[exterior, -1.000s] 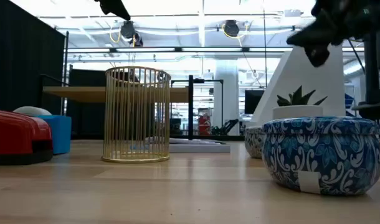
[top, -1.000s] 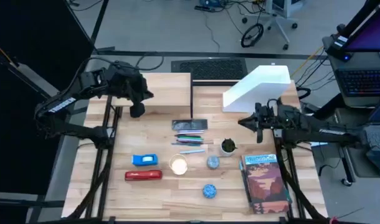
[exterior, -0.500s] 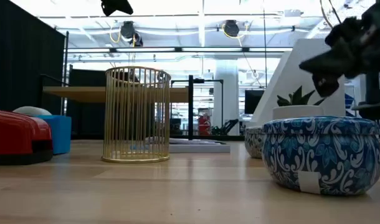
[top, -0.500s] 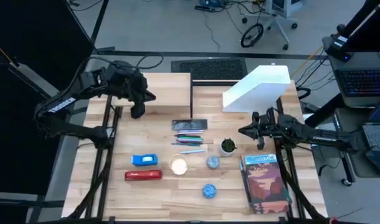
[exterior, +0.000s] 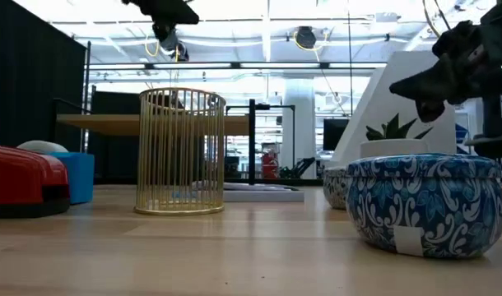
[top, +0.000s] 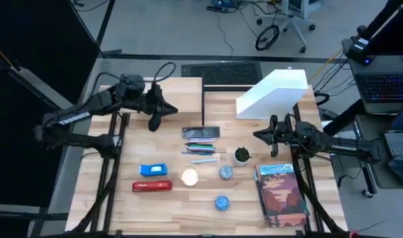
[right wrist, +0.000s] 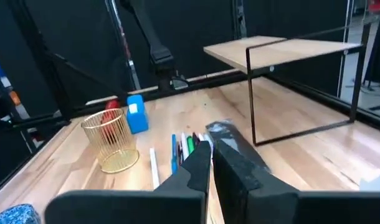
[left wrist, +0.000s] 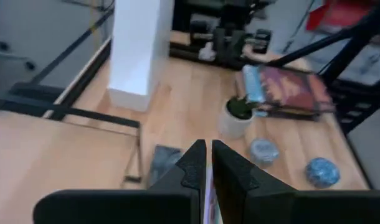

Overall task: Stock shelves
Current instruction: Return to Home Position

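Observation:
The low light-wood shelf [top: 168,92] stands on thin black legs at the table's far left. The white file holder [top: 274,92] stands at the far right. My left gripper [top: 154,124] hovers shut above the shelf's near edge, fingers [left wrist: 193,168] close together and holding nothing. My right gripper [top: 257,136] hangs shut in the air just in front of the file holder and above the small potted plant [top: 242,156]. It points toward the table's left and holds nothing.
In the table's middle lie a dark pouch [top: 201,133] and several pens [top: 201,148]. Nearer stand a blue tape dispenser [top: 153,170], a red stapler [top: 152,186], a gold wire cup [top: 189,175] and two blue tins [top: 221,202]. A book [top: 281,193] lies near right.
My left gripper has swung toward the table's right, over the shelf's near edge, and has turned to point more toward the table's middle. My right gripper has come down and a little toward the near edge, then held still. Nothing on the table has moved.

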`<action>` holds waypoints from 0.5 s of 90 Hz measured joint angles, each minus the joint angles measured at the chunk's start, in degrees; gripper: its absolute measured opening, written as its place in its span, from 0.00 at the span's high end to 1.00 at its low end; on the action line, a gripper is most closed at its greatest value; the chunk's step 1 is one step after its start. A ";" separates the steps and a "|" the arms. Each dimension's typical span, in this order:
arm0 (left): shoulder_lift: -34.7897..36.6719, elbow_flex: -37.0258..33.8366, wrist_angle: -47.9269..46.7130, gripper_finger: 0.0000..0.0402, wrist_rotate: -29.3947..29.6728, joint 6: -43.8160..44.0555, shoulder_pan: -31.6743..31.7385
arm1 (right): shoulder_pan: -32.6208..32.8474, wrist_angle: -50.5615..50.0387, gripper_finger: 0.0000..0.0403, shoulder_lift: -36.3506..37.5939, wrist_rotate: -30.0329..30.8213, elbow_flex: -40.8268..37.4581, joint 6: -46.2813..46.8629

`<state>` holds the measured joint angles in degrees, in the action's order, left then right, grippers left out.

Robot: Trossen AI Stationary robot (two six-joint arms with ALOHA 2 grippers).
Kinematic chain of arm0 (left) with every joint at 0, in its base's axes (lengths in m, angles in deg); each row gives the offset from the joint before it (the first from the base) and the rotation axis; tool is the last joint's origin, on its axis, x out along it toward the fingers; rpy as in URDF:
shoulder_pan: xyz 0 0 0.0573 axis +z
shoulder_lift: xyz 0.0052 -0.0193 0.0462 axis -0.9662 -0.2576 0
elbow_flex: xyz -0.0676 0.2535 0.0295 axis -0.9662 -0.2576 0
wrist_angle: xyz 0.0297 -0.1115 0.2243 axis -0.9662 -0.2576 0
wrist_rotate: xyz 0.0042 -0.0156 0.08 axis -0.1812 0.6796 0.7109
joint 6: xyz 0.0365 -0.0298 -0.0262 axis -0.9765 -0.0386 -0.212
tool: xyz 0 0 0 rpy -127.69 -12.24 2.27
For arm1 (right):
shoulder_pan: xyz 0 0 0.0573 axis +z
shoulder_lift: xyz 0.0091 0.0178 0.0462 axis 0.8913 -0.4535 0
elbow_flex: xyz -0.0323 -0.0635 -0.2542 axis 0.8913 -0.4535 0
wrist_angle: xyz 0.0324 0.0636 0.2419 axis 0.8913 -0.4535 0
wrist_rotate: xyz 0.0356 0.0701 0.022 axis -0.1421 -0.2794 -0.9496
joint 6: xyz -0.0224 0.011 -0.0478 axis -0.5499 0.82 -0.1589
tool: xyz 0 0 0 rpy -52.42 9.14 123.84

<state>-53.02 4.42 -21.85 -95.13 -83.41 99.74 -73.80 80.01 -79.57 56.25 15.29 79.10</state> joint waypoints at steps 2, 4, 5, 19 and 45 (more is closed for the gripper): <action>0.86 -1.70 1.28 0.97 -0.05 0.43 0.02 | 0.00 0.02 1.00 0.23 0.00 0.00 -0.13; 1.88 -3.50 2.61 0.97 -0.05 1.15 0.02 | 0.00 -0.02 1.00 0.42 0.01 0.00 -0.24; 2.43 -4.38 3.08 0.97 -0.03 1.46 0.02 | 0.00 -0.04 1.00 0.55 0.00 0.00 -0.35; 11.59 -16.95 13.07 0.97 0.74 4.83 -0.08 | 0.00 -0.71 1.00 0.74 0.02 0.00 -0.73; 31.24 -36.27 22.21 0.97 10.75 10.77 -2.46 | 0.00 -0.72 1.00 0.69 0.09 0.00 -0.62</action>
<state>-21.77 -31.85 0.36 -84.38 -72.64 97.28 -73.80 79.29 -78.88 56.34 15.29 78.48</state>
